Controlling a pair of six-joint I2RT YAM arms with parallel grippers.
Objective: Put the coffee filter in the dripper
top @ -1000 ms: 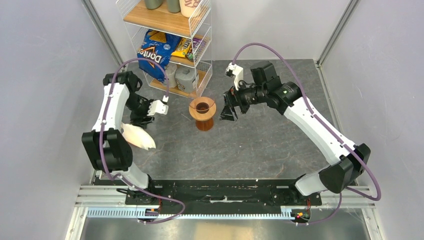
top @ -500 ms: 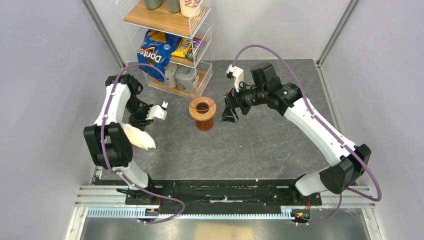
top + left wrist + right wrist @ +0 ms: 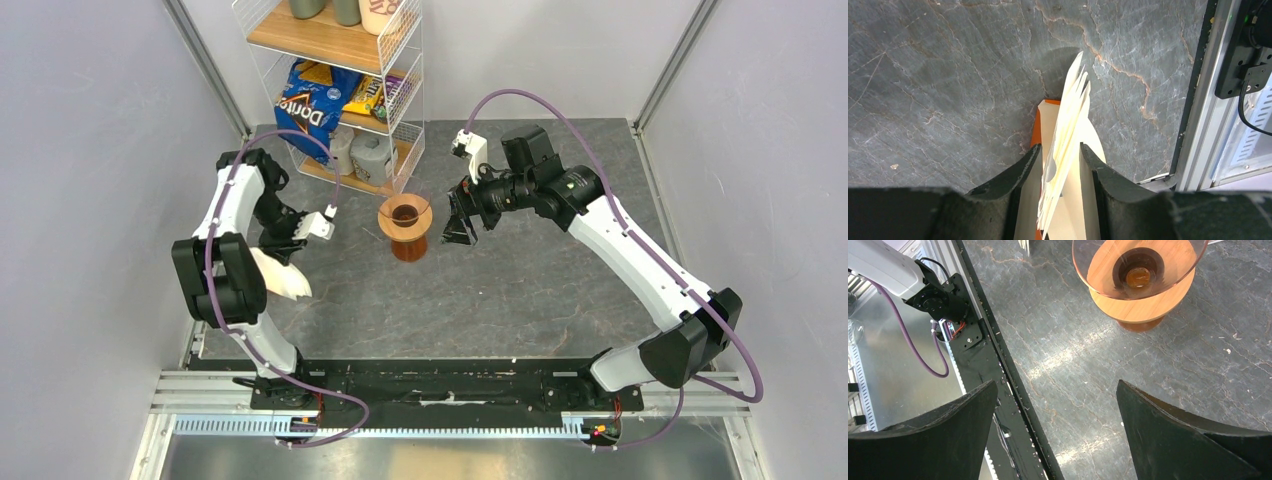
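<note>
The orange-brown dripper [image 3: 404, 215] stands upright mid-table; its rim and dark centre hole show at the top of the right wrist view [image 3: 1139, 270]. My right gripper [image 3: 458, 228] is open and empty just right of it, jaws wide apart [image 3: 1057, 385]. A cream-white pile of filters [image 3: 283, 277] lies at the left on an orange holder [image 3: 1037, 125]. My left gripper [image 3: 280, 245] is down on that pile. In the left wrist view its jaws [image 3: 1060, 147] straddle several raised filter edges [image 3: 1073, 100] with a small gap on the right. No single filter is apart from the pile.
A wire shelf rack [image 3: 340, 90] with snack bags and cans stands at the back left, close behind the dripper. Grey walls close in both sides. The black rail with the arm bases [image 3: 440, 385] runs along the near edge.
The left arm's elbow has swung slightly right and its gripper has settled closer onto the filter pile. The right arm and the dripper have not moved.
</note>
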